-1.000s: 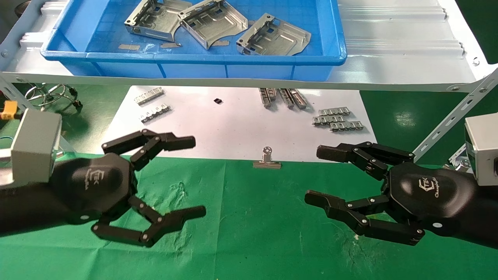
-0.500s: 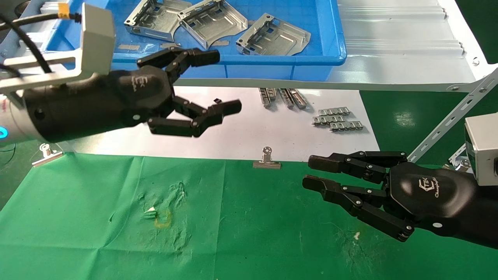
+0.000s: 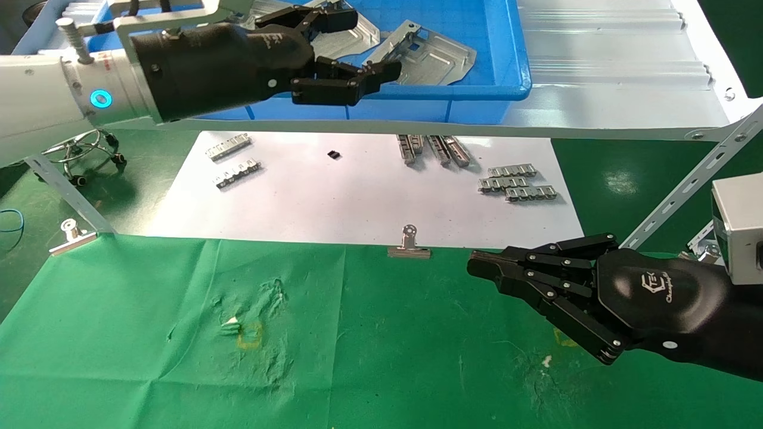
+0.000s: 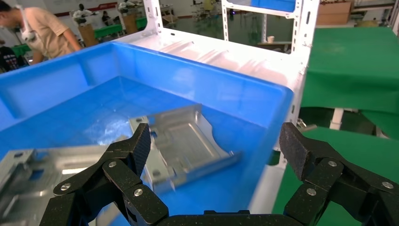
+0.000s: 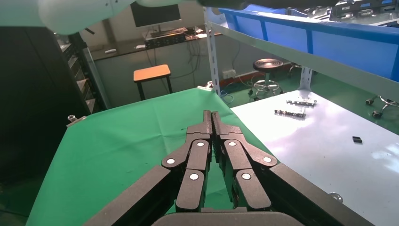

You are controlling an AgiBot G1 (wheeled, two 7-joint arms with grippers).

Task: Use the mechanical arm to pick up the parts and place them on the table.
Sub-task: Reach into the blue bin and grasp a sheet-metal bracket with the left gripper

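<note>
My left gripper [image 3: 369, 44] is open and empty, raised over the front wall of the blue tray [image 3: 501, 89]. One shiny grey part [image 3: 438, 56] lies in the tray just beyond its fingertips. A second part [image 3: 357, 39] shows partly behind the hand. In the left wrist view the gripper [image 4: 216, 141] frames a part [image 4: 183, 141], and another part [image 4: 28, 174] lies beside it. My right gripper [image 3: 477, 262] is shut and empty, high over the green table cloth [image 3: 381, 333]; the right wrist view shows it [image 5: 211, 115] with fingers pressed together.
The tray stands on a white shelf [image 3: 596, 65] above the white sheet [image 3: 357, 196]. Small toothed strips [image 3: 517, 182] lie on the sheet in several groups. A binder clip [image 3: 409, 244] holds the sheet's front edge. A slanted shelf brace [image 3: 685, 179] stands at the right.
My left arm has risen from the green cloth and reached forward to the blue tray, staying open. My right gripper has closed its fingers without moving away.
</note>
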